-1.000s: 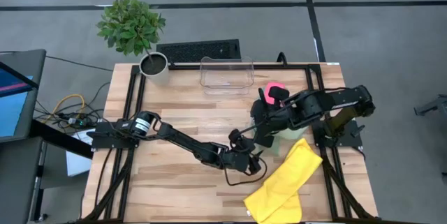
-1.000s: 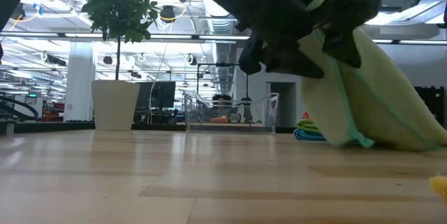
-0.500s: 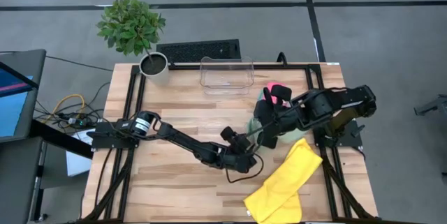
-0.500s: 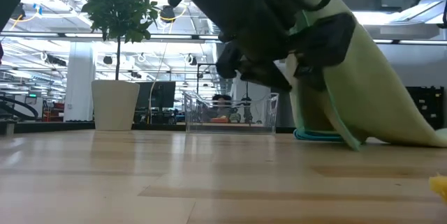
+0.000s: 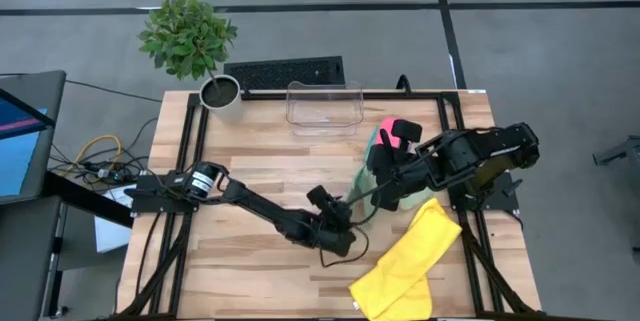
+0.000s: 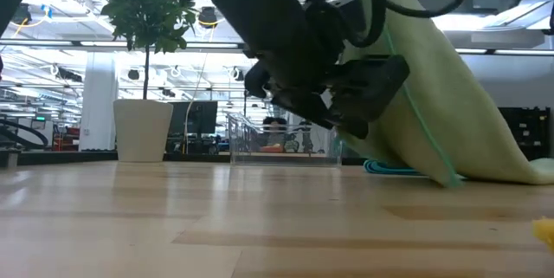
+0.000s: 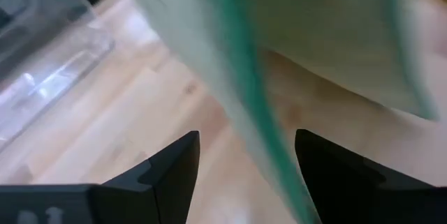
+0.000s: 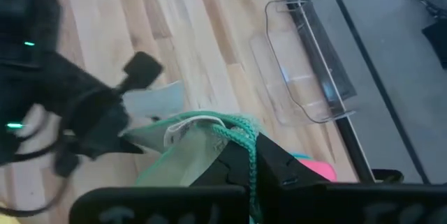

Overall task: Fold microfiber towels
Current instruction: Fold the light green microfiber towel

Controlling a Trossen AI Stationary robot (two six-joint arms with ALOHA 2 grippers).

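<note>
A: Microfiber towels first. Going left to right, where are they?

B: The left of the tabletop (image 5: 250,156) carries none; a potted plant (image 5: 188,36) stands at its far left corner and a clear bin (image 5: 323,108) at the far edge. The left claw (image 5: 337,229) sits near the middle with its fingers spread, one edge of the pale sage towel (image 5: 368,166) hanging between them in its wrist view; I can't tell whether it touches them. Right of it the right claw (image 8: 246,155) is pressed together on that towel's teal-stitched edge (image 8: 209,123), holding it up off the wood so it drapes in a slope. Just beyond lies the pink towel (image 5: 390,131), and the yellow towel (image 5: 405,261) sprawls at the near right.

A: How will the sage one handle?

B: Light and limp, I'd judge. It sags from the single pinch, so a second hold on a hemmed corner should keep it flat for folding.

A: What differs from a second back?

B: The left claw has drawn leftward and nearer, its fingers closing slightly. The right claw has raised the towel, which now hangs longer and straighter in the low view.
</note>
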